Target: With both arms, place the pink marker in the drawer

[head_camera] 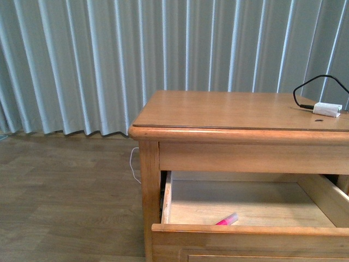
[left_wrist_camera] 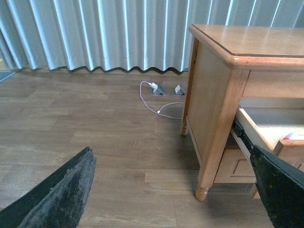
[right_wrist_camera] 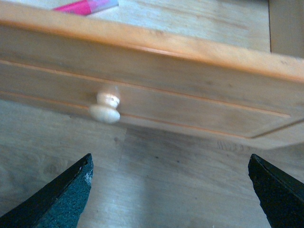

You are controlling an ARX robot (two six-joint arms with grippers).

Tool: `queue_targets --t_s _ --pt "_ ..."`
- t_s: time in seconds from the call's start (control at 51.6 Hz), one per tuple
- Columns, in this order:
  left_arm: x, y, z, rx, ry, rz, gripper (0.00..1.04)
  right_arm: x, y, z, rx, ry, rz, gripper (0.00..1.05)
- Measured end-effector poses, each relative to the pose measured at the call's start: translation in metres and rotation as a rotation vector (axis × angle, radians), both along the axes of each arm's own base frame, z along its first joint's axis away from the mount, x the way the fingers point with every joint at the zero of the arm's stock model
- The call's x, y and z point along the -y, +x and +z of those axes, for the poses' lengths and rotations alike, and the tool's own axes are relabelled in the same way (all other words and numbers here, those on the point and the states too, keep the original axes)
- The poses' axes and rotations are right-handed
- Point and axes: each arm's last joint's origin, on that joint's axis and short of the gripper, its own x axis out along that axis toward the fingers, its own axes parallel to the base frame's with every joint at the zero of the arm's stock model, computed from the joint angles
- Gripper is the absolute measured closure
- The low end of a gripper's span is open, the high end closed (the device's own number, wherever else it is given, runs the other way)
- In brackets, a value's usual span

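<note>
The upper drawer (head_camera: 251,232) stands pulled open, its pale wood interior showing. The pink marker (head_camera: 227,220) lies inside it, against the front wall. The marker also shows in the right wrist view (right_wrist_camera: 85,6) and as a sliver in the left wrist view (left_wrist_camera: 289,136). My right gripper (right_wrist_camera: 173,192) is open and empty, in front of the drawer front, a little away from the pale round knob (right_wrist_camera: 106,108). My left gripper (left_wrist_camera: 175,192) is open and empty, out over the floor beside the cabinet's left side. Neither arm shows in the front view.
The honey-coloured cabinet (head_camera: 240,112) carries a white adapter (head_camera: 326,109) with a black cable at its far right. A white cable (left_wrist_camera: 156,107) and floor sockets (left_wrist_camera: 159,89) lie by the curtain. The cabinet's front leg (left_wrist_camera: 204,183) stands near my left gripper. The lower drawer (left_wrist_camera: 235,164) is closed.
</note>
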Motion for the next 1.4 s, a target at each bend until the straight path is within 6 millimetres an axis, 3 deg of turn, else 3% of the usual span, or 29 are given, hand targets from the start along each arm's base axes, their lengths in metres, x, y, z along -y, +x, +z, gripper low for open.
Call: queue_targets --t_s 0.33,0.543,0.834,1.144,1.241,1.396 --pt "0.0 0.0 0.0 0.0 0.0 0.0 0.06 -0.021 0.066 -0.018 0.065 0.03 -0.061 0.09" --pt "0.0 0.0 0.0 0.0 0.0 0.0 0.06 -0.033 0.117 -0.023 0.127 0.057 -0.127 0.09" --pt "0.0 0.0 0.0 -0.001 0.0 0.0 0.06 -0.048 0.171 -0.027 0.178 0.091 -0.188 0.09" --pt "0.0 0.0 0.0 -0.001 0.0 0.0 0.06 -0.056 0.176 -0.027 0.195 0.115 -0.177 0.09" --pt "0.0 0.0 0.0 -0.001 0.0 0.0 0.06 -0.05 0.16 -0.02 0.207 0.133 -0.169 0.09" --pt "0.0 0.0 0.0 -0.001 0.0 0.0 0.06 -0.037 0.126 0.01 0.213 0.168 -0.154 0.09"
